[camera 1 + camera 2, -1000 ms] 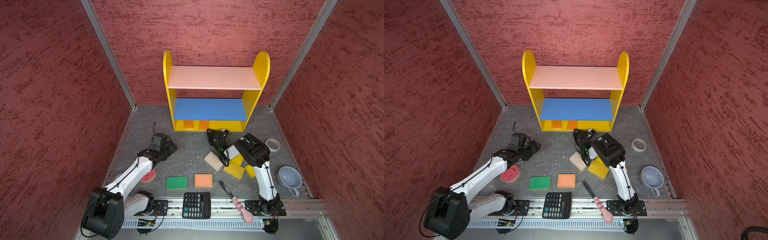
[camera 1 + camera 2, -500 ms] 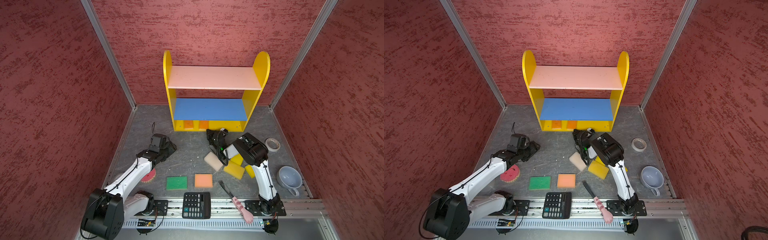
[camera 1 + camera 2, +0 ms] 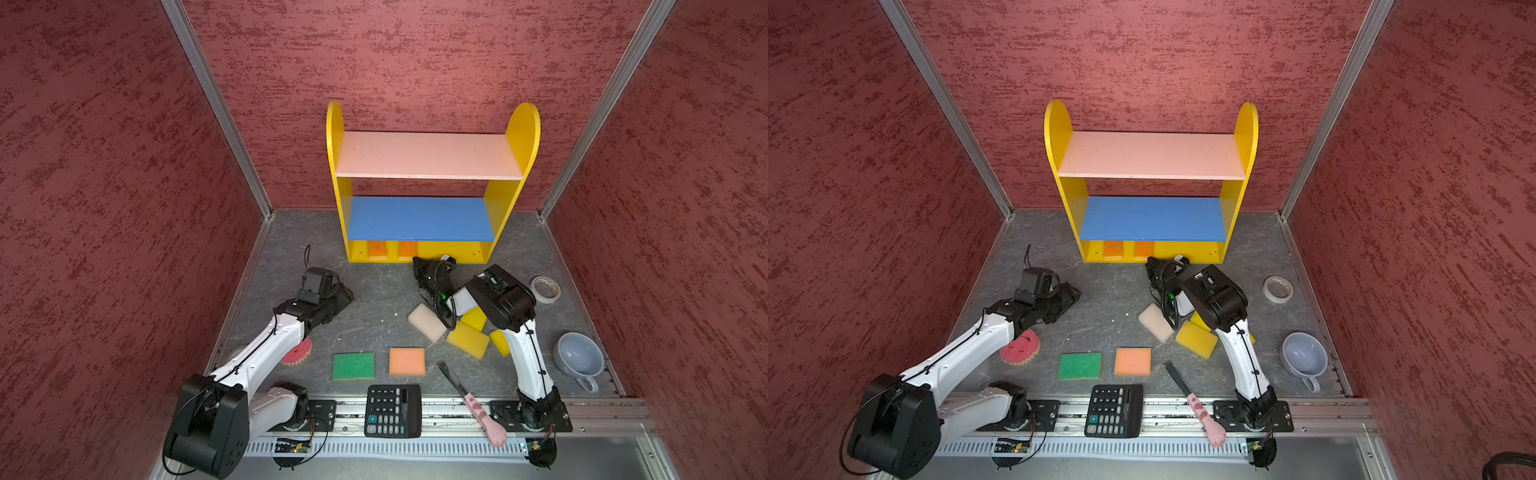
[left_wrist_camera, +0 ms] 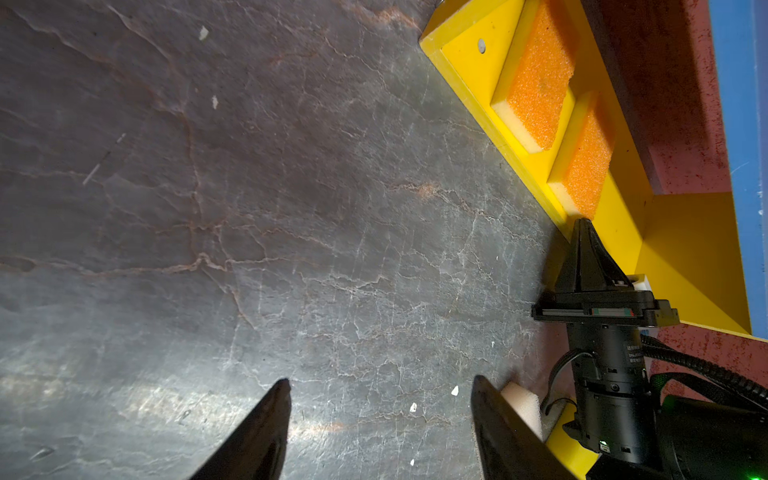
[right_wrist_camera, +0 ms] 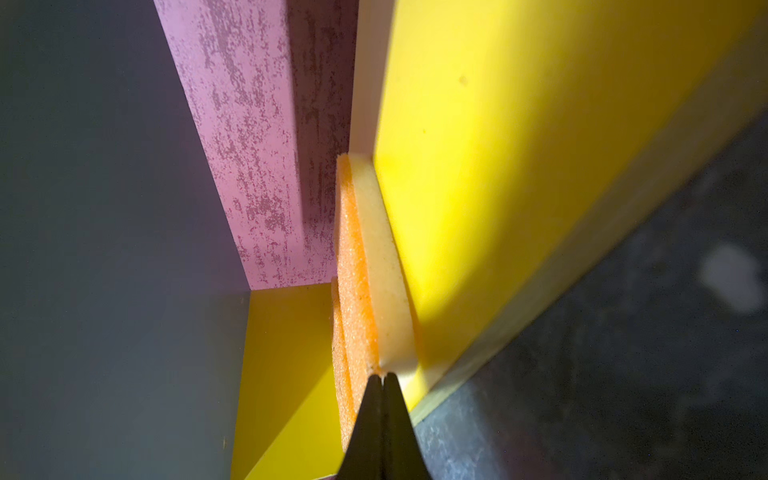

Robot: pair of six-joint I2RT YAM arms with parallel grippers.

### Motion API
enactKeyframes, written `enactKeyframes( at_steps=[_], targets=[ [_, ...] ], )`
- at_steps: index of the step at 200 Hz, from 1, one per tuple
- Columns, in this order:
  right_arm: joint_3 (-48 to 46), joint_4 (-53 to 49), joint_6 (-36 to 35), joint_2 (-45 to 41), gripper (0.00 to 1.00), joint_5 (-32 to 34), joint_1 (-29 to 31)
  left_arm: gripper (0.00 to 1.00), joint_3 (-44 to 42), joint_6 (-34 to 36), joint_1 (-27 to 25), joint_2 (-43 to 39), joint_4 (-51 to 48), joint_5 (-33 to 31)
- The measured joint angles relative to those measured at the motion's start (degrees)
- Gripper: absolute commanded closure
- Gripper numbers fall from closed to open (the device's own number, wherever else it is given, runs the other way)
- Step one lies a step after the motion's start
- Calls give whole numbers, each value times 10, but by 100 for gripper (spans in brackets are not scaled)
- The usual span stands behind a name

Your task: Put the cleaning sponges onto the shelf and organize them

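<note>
The yellow board shelf (image 4: 463, 62) looks smooth, faintly glossy. Inside it, at the bottom, two orange-topped foam sponges (image 4: 536, 83) look coarse-grained and matt.

Two sponges (image 3: 376, 250) lay side by side on the bottom board of the shelf (image 3: 523, 137), toward its left end. Before the shelf's right half lay a cluster of sponges (image 3: 467, 338). Farther before its middle lay a sponge pair (image 3: 353, 365), then the calculator (image 3: 392, 409). A tape roll (image 3: 545, 289) and a cup (image 3: 579, 359) lay off the shelf's front right.
</note>
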Motion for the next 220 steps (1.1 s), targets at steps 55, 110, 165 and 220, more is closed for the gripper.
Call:
enactKeyframes(
  at_steps=[55, 110, 165, 220],
  targets=[
    [-48, -43, -82, -52, 100, -24, 1, 31, 12, 16, 8, -2, -9, -1],
    [-88, -65, -151, -132, 100, -50, 1, 73, 14, 26, 22, -37, -29, -2],
    [-63, -64, -158, -87, 100, -88, 23, 100, -1, 30, 35, -39, -29, 10],
    [32, -72, -144, -12, 100, -110, 57, 100, -10, 29, 45, -33, -6, 36]
  ],
)
